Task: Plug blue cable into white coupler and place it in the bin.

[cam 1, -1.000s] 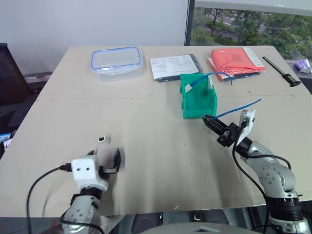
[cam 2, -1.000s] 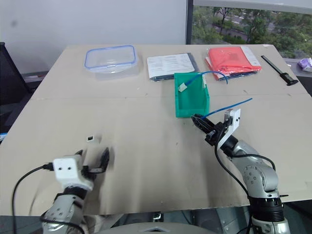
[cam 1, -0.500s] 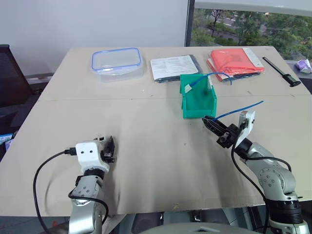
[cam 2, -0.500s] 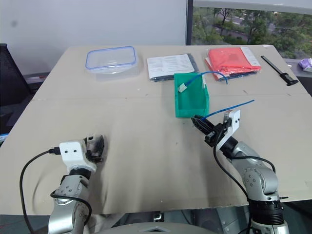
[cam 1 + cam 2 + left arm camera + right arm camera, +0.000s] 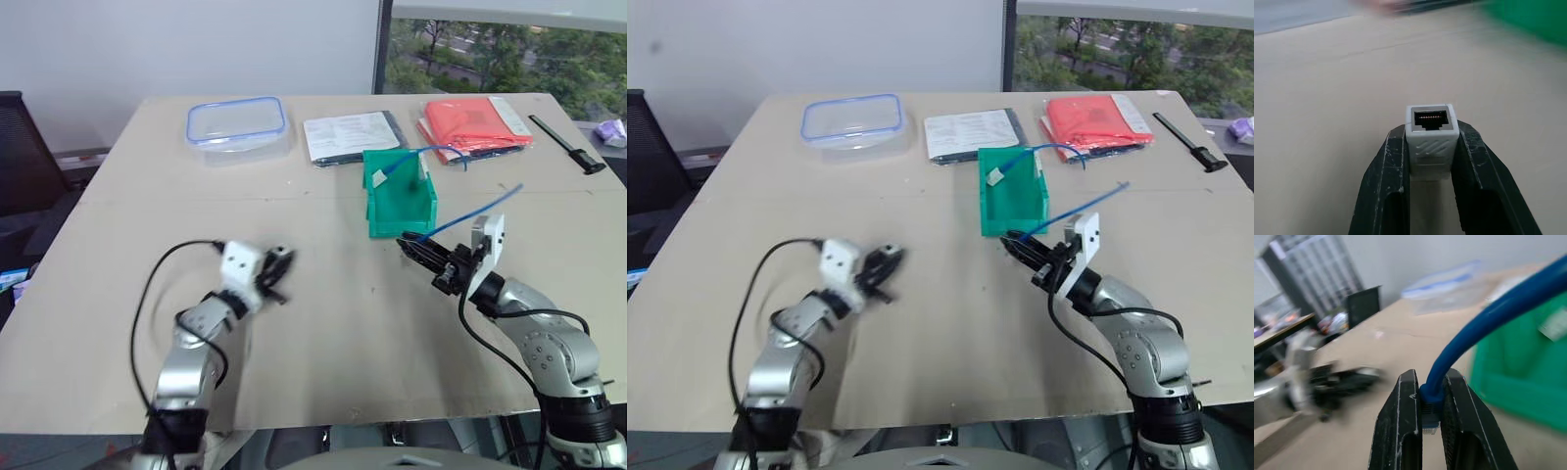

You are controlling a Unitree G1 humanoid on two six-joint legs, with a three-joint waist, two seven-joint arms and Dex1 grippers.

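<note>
Gap between end effectors: we've got bare surface (image 5: 343, 313) from the left end effector (image 5: 278, 266) to the right end effector (image 5: 423, 249).
Behind right one: the bin (image 5: 400, 204) sits just past it.
Far edge: clear container (image 5: 236, 125), papers (image 5: 353, 135), red folder (image 5: 474, 121) lined up, well apart from us.

Behind the beige surface (image 5: 313, 333) stands a plain white wall (image 5: 196, 44), with a window (image 5: 509, 44) onto green trees beside it.
</note>
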